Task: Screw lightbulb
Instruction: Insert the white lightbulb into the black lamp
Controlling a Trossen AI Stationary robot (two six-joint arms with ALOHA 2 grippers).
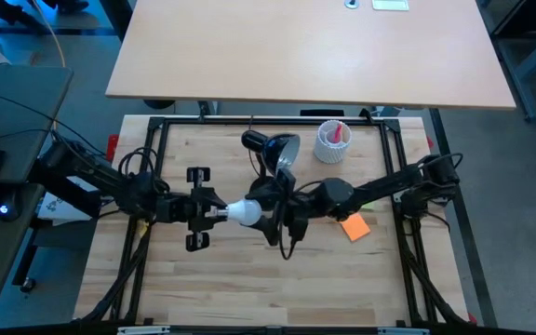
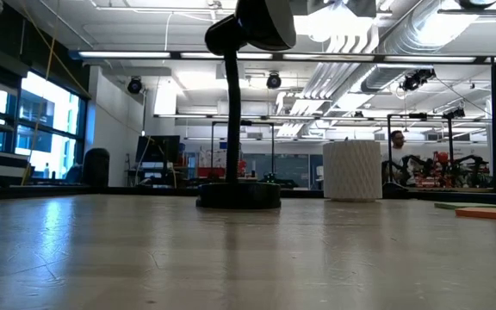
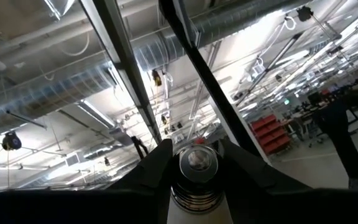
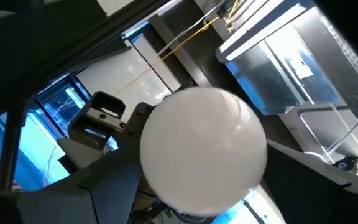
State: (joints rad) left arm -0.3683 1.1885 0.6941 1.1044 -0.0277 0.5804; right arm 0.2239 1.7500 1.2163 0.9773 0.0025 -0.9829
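Met above the middle of the wooden counter (image 1: 249, 288), both arms raised clear of its surface. Held the lightbulb (image 1: 243, 213) between them, lying sideways in the air with its white globe toward the right arm and its silvery screw base toward the left. Left claw (image 1: 214, 213) pinched the screw base (image 3: 194, 180), one dark finger on each side of the threads. Right claw (image 1: 270, 220) stood spread wide around the white globe (image 4: 204, 152), fingers at either side of it; contact with the glass could not be told. Farther back stood the black desk lamp (image 1: 273, 149), base on the counter, head up on its stalk (image 2: 231, 112). Beside it, a white ribbed cup (image 1: 331, 141) with a red item inside. Near the right arm lay an orange pad (image 1: 354, 227).
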